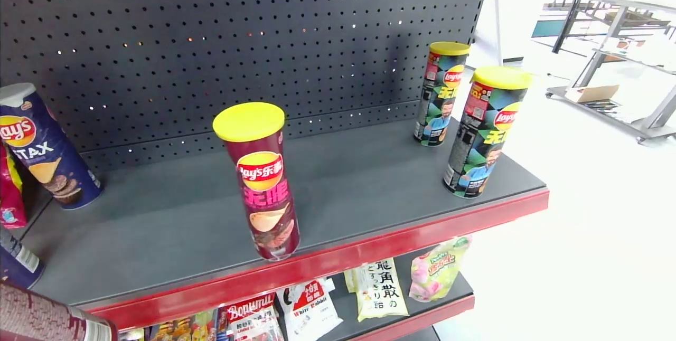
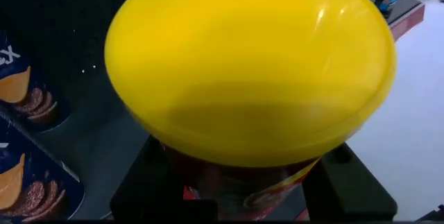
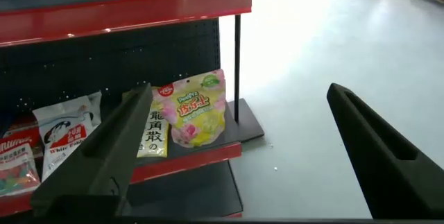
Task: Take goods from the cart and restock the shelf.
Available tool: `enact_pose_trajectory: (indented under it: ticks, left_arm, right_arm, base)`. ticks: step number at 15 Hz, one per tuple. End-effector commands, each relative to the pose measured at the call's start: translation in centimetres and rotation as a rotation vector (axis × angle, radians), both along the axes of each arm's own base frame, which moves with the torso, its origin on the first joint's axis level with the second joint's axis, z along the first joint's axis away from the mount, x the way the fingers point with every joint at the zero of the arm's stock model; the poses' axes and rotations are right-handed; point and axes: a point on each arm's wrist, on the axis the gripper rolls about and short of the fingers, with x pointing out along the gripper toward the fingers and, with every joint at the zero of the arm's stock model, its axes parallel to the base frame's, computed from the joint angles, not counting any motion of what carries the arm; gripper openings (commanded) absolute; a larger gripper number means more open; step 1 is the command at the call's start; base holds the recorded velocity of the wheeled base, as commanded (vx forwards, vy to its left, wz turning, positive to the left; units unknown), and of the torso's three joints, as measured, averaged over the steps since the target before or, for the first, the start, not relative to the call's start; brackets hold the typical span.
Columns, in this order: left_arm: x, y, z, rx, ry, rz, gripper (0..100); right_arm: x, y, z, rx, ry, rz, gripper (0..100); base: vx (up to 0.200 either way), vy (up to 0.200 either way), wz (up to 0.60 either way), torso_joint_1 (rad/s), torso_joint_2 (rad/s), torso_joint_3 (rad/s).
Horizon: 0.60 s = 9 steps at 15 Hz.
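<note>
Left gripper holds a chip can between its black fingers; the can's yellow lid faces the wrist camera and a maroon body shows below it. Two blue chip cans stand just beside it on the grey shelf board. A maroon can with a silver end crosses the lower left corner of the head view; I cannot tell whether it is the held one.

Right gripper is spread wide with nothing between its fingers, hanging level with the lower shelf and over pale floor.

On the shelf board, a standing maroon can with a yellow lid is upright at the red front lip. Near the right end stand two black-and-teal cans, one towards the black pegboard back and one nearer the front right corner. A blue can is at the left rear, with a red bag beside it.

The lower shelf carries a white sweet bag, a yellowish bag and a green-and-pink bag. Farther off, a metal rack holds a cardboard box.
</note>
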Motion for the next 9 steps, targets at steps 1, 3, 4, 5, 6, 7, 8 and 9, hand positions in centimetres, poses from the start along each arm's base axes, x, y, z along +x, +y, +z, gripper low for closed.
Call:
enact_pose_trajectory:
  ticks: [1, 3, 4, 5, 6, 7, 8, 9]
  left_arm:
    - [2.3, -0.6, 1.6, -0.037, 0.05, -0.025, 0]
    - [5.1, -1.3, 3.0, -0.07, 0.039, -0.047, 0]
    - [6.6, -1.6, 3.2, -0.071, 0.035, -0.052, 0]
    - [7.6, -1.9, 3.1, -0.069, 0.046, -0.059, 0]
    - [8.6, -2.1, 3.0, -0.065, 0.071, -0.081, 0]
    - [10.0, -2.5, 3.2, -0.062, 0.1, -0.103, 0]
    - [10.9, -2.7, 3.5, -0.061, 0.107, -0.102, 0]
    - [11.7, -2.9, 3.8, -0.06, 0.113, -0.102, 0]
  right_arm:
    - [0.0, 0.0, 0.0, 0.0, 0.0, -0.001, 100]
    - [0.0, 0.0, 0.0, 0.0, 0.0, -0.001, 100]
    - [0.0, 0.0, 0.0, 0.0, 0.001, -0.001, 100]
    - [0.0, 0.0, 0.0, 0.0, 0.001, -0.001, 100]
    - [0.0, 0.0, 0.0, 0.0, 0.001, -0.001, 100]
    - [0.0, 0.0, 0.0, 0.0, 0.0, -0.001, 100]
    - [0.0, 0.0, 0.0, 0.0, 0.0, -0.001, 100]
    - [0.0, 0.0, 0.0, 0.0, 0.0, 0.001, 100]
  base:
    - [0.0, 0.0, 0.0, 0.0, 0.0, 0.0]
    - [0.0, 0.0, 0.0, 0.0, 0.0, 0.0]
    - [0.0, 0.0, 0.0, 0.0, 0.0, 0.0]
    - [0.0, 0.0, 0.0, 0.0, 0.0, 0.0]
    - [0.0, 0.0, 0.0, 0.0, 0.0, 0.0]
    - [0.0, 0.0, 0.0, 0.0, 0.0, 0.0]
    - [0.0, 0.0, 0.0, 0.0, 0.0, 0.0]
    - [0.0, 0.0, 0.0, 0.0, 0.0, 0.0]
